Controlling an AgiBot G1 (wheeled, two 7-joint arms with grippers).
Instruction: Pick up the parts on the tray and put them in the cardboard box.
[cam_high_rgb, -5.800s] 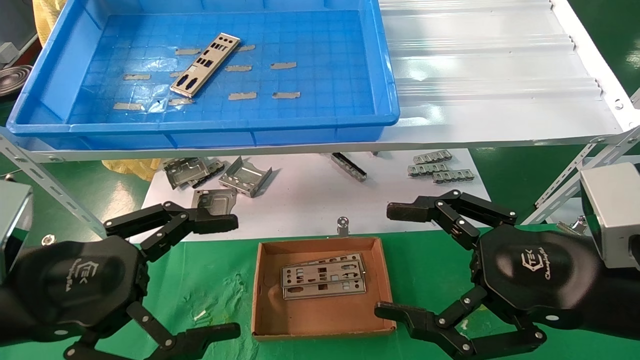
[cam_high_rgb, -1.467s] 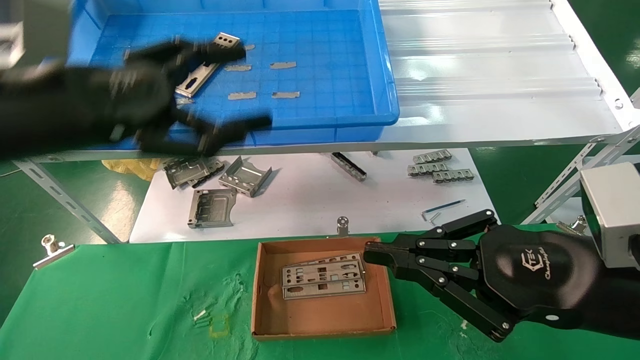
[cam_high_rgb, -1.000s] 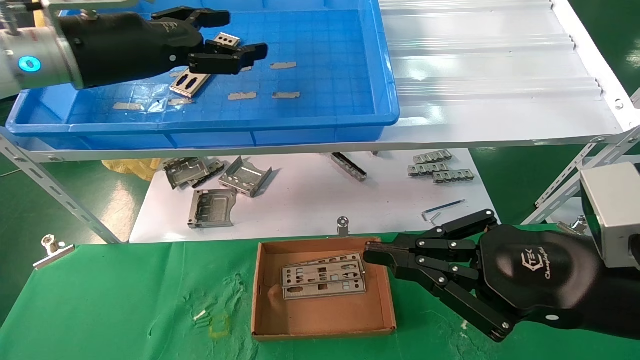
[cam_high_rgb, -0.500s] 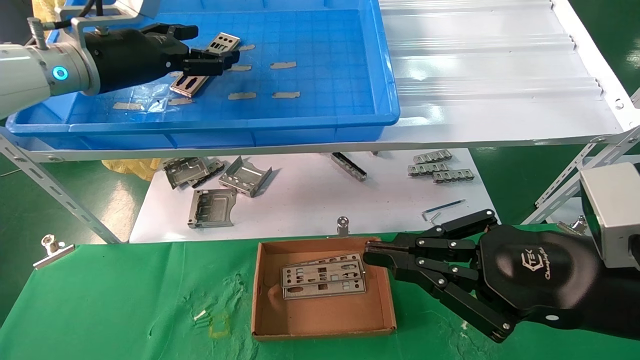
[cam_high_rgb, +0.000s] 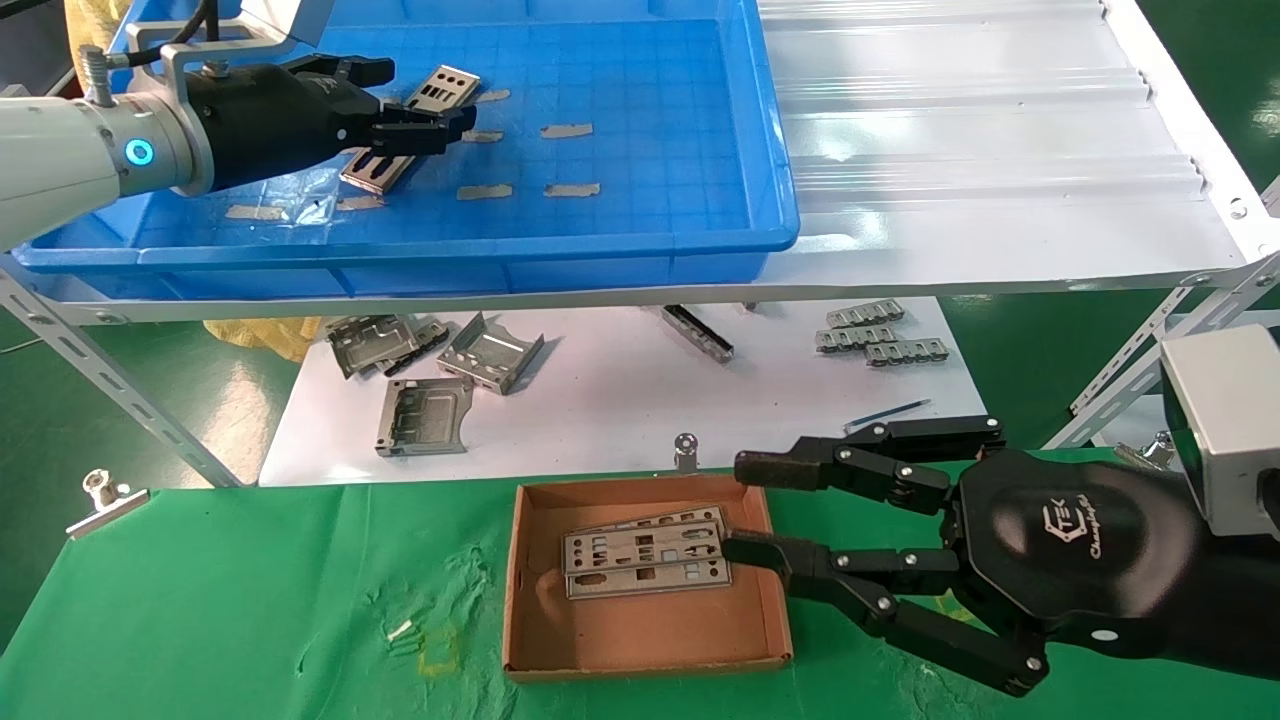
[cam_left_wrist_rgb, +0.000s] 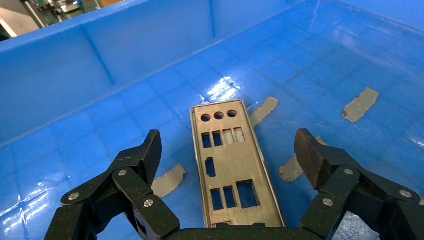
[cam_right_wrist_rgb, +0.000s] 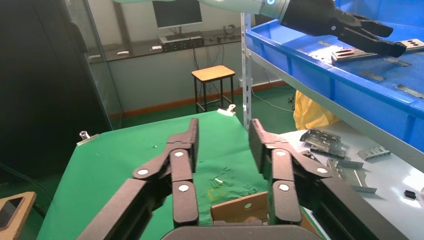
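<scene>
Three parts (cam_high_rgb: 645, 563) are already laid in the cardboard box (cam_high_rgb: 640, 640); one part (cam_left_wrist_rgb: 232, 165) is left on the tray (cam_high_rgb: 640, 240), straddled by the released left end effector (cam_left_wrist_rgb: 227, 155). The right end effector (cam_high_rgb: 745, 510) is held released near the box.

The left gripper (cam_high_rgb: 425, 105) covers the middle of the silver part (cam_high_rgb: 432, 92) in the tray (cam_high_rgb: 640, 255), so only its two ends show in the head view. In the left wrist view, the near end of that part (cam_left_wrist_rgb: 231, 165) slips out of sight under the gripper's body. The tray runs off the top edge of the head view. Three parts (cam_high_rgb: 645, 560) lie stacked in the cardboard box (cam_high_rgb: 640, 655), and the top one hides some of the two below. In the right wrist view, only a corner of the box (cam_right_wrist_rgb: 240, 207) peeks out between the black fingers (cam_right_wrist_rgb: 182, 165).
</scene>
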